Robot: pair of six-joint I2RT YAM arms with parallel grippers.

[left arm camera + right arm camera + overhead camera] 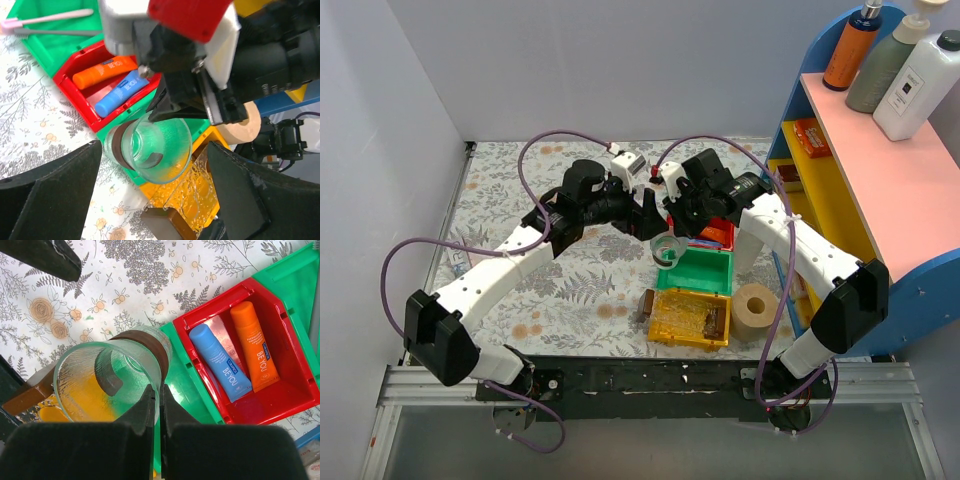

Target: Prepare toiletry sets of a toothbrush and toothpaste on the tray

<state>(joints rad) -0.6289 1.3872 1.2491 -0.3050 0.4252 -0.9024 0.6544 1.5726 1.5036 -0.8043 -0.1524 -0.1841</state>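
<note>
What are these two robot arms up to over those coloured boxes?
The right claw pinches the rim of a clear cup and holds it over the bins. The left claw is open, with one finger on each side of the cup, not gripping it. The blue toothpaste lies in the red bin beside an orange tube. The tray shows no tube yet.

2 arms reach forward, wrists converging — left tool [155, 195] spread wide, right tool [160, 405] pinched tight.
</note>
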